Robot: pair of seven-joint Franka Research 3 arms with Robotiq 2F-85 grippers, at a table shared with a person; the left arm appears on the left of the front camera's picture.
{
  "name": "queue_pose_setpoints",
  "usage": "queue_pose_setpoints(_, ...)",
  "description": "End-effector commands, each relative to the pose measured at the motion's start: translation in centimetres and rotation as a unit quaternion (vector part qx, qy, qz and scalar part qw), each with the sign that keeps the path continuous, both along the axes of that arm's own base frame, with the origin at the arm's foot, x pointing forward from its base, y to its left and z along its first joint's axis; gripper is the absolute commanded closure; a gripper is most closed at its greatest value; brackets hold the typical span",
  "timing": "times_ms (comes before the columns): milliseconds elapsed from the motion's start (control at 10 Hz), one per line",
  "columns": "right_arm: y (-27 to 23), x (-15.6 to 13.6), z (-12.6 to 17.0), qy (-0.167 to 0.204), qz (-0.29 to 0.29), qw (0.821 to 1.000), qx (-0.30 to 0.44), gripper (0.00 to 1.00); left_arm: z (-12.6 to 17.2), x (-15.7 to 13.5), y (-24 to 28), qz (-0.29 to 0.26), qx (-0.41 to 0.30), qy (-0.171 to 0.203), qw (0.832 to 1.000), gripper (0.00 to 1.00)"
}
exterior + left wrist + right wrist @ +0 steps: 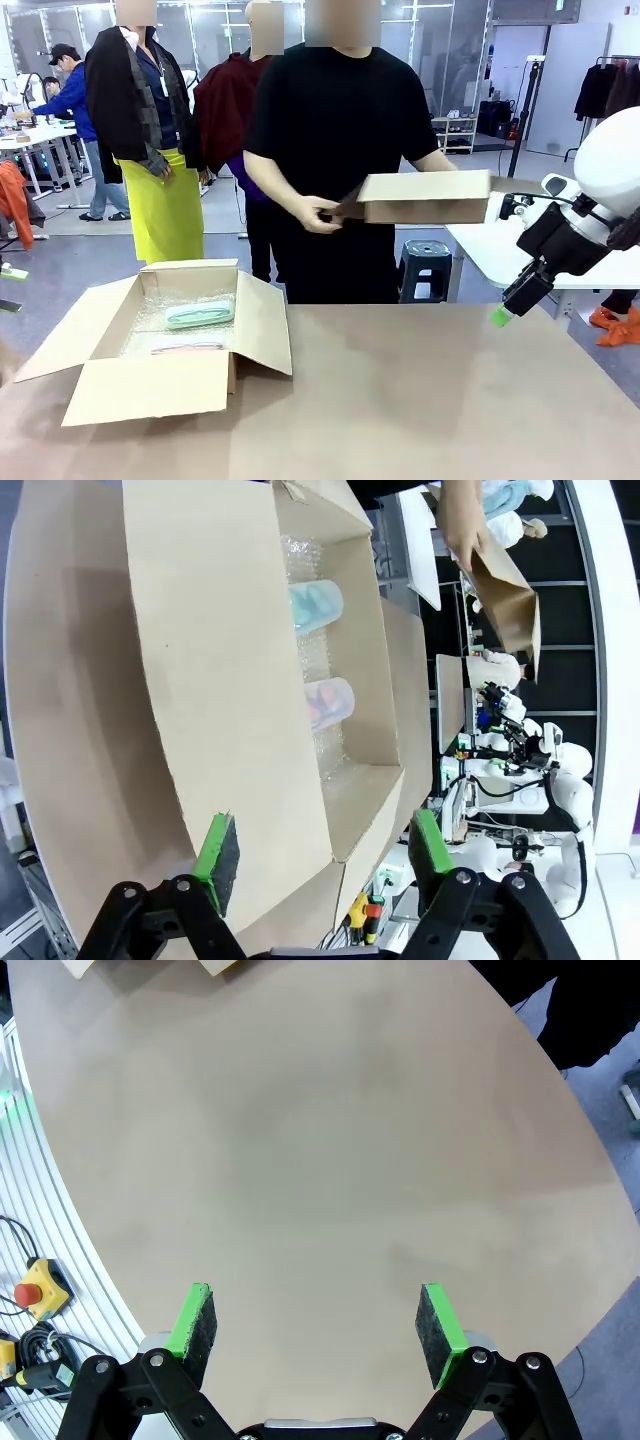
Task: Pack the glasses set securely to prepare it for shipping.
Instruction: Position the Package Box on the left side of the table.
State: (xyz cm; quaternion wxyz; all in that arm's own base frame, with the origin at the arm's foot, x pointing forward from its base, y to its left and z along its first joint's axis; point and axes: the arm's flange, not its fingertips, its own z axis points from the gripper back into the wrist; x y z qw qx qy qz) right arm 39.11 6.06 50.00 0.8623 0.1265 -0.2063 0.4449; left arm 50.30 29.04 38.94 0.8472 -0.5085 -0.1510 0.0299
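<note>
At lower left of the front frame, an open cardboard box (170,340) on the tabletop (430,400) holds 2 packs lying crosswise: the pink pack (187,347), half hidden by the near wall, then the mint green pack (200,314). The left end effector (325,855) and right end effector (318,1322) both stand apart, empty. Beyond, a person's hand (322,213) holds a second box (425,197).

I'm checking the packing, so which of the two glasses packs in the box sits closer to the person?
The mint green pack. It lies farther across the open box, toward the person; the pale pink pack lies nearer the robot's side.
</note>
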Motion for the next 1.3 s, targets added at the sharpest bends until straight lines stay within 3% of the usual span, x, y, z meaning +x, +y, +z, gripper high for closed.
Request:
queue_pose_setpoints(0, 0.1, 0.0, 0.1, 0.003, 0.000, 1.000, -0.005, 0.00, 0.6, 0.0, 0.4, 0.000, -0.002, -0.006, 1.000, 0.13)
queue_pose_setpoints(400, 0.1, 0.0, 0.1, 0.003, 0.000, 1.000, -0.005, 0.00, 0.2, 0.1, 0.1, 0.000, 0.002, -0.002, 1.000, 0.13)
queue_pose_setpoints(600, 0.1, 0.0, 0.1, 0.003, 0.000, 1.000, -0.005, 0.00, 6.7, -0.5, -2.3, -0.034, 0.063, -0.116, 0.991, 0.13)
queue_pose_setpoints(700, 0.1, 0.0, 0.1, 0.003, 0.000, 1.000, -0.005, 0.00, 10.7, -1.8, -4.8, -0.055, 0.133, -0.175, 0.974, 0.13)
queue_pose_setpoints(800, 0.1, 0.0, 0.1, 0.003, 0.000, 1.000, -0.005, 0.00, 14.0, -3.4, -7.9, -0.085, 0.159, -0.224, 0.958, 0.13)
queue_pose_setpoints(900, 0.1, 0.0, 0.1, 0.003, 0.000, 1.000, -0.005, 0.00, 16.3, -4.8, -11.0, -0.126, 0.207, -0.260, 0.935, 0.13)
queue_pose_setpoints(1100, 0.1, 0.0, 0.1, 0.003, 0.000, 1.000, -0.005, 0.00, 18.4, -7.3, -18.5, -0.171, 0.278, -0.356, 0.875, 0.13)
queue_pose_setpoints(1200, 0.1, 0.0, 0.1, 0.003, 0.000, 1.000, -0.005, 0.00, 18.5, -8.8, -21.9, -0.200, 0.343, -0.401, 0.825, 0.13)
